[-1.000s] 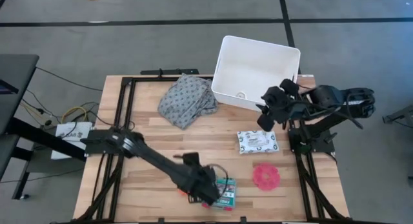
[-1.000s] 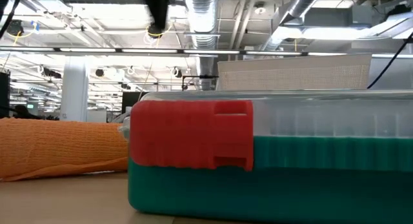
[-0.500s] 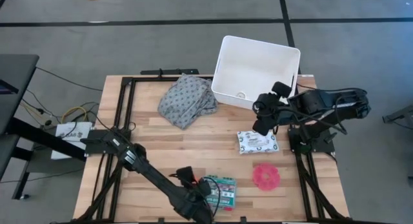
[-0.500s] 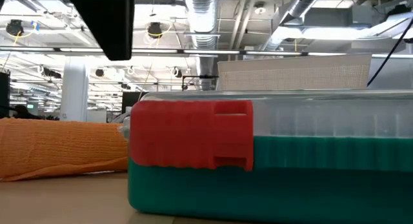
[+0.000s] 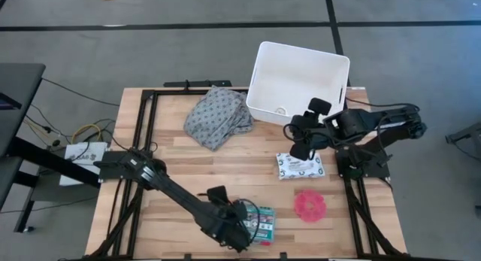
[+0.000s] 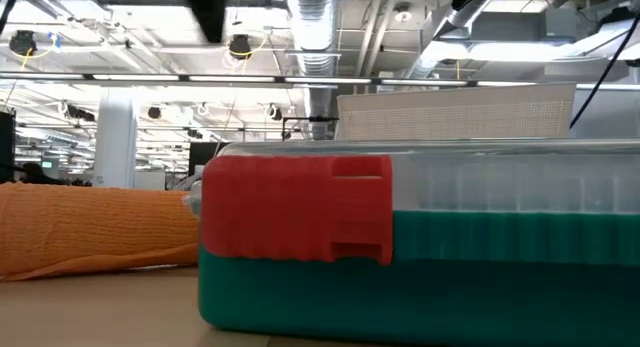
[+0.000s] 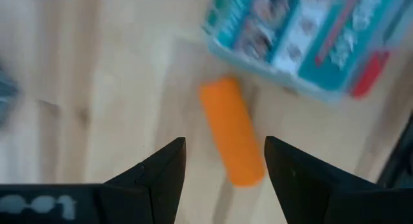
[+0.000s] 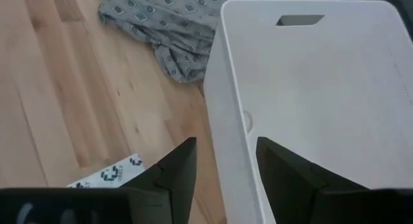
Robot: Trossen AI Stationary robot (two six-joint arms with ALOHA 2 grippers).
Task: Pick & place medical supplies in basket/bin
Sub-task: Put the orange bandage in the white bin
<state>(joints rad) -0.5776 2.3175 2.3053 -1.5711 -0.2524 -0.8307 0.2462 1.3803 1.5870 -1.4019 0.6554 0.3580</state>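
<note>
Left gripper (image 7: 219, 161), released, hovers over the orange tube (image 7: 232, 130), with the green box (image 7: 310, 40) just beyond it on the desk (image 7: 116, 88). Right gripper (image 8: 226, 162), released, hangs beside the bin (image 8: 310, 88), above the soft pack (image 5: 299, 165).

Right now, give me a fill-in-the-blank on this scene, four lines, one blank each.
1. The left gripper is open above the ____ tube.
2. That tube lies beside the green ____.
3. The pink disc lies on the ____.
4. The grey dotted cloth lies beside the white ____.

Missing: orange; first-aid box; table; bin
</note>
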